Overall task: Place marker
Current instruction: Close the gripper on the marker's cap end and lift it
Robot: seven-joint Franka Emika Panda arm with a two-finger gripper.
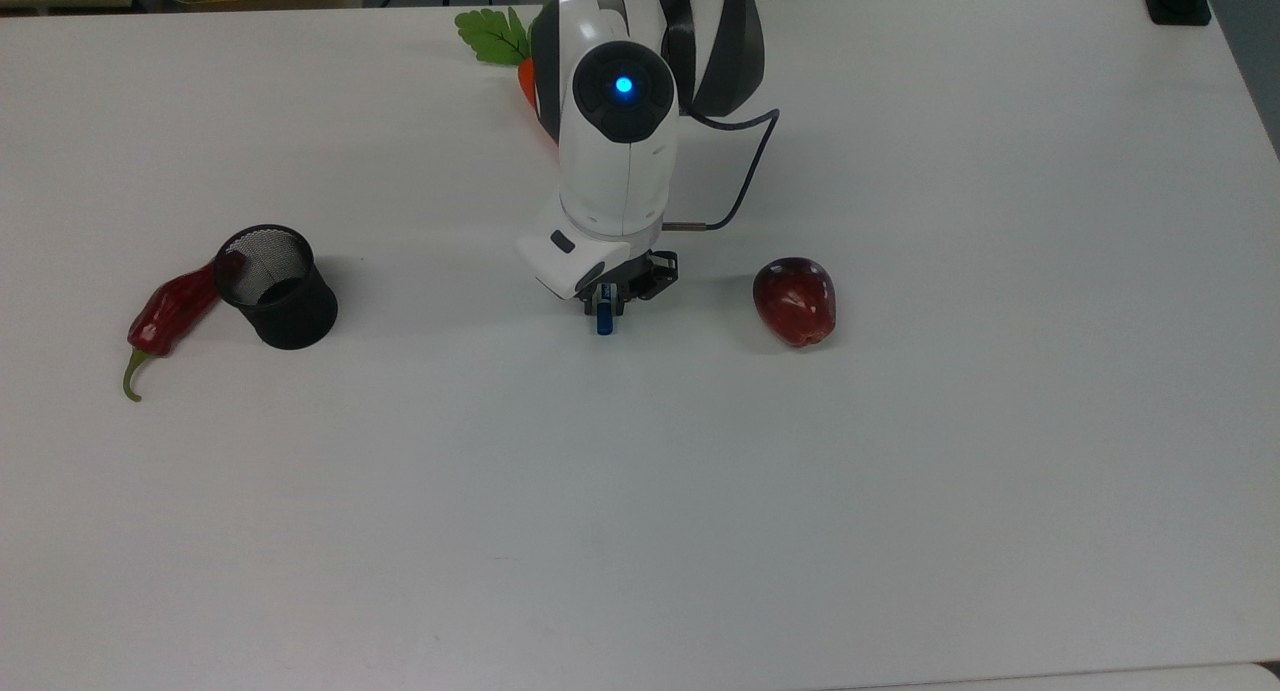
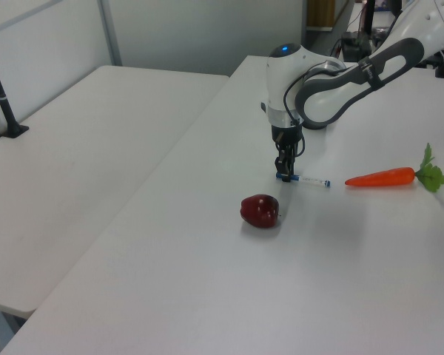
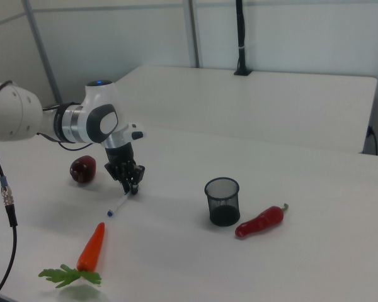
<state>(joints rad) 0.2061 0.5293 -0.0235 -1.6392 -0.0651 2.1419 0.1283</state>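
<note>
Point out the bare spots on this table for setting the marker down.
The widest bare stretch lies on the table below the marker in the top view; another between gripper and mesh cup. Crowded: chili pepper against cup, and gripper to apple.

No text, label, brand, number or sign can be read anywhere in these views. The slim white marker with the blue cap (image 2: 305,179) carries a blue band on its barrel, but any print on it is too small to make out.
</note>
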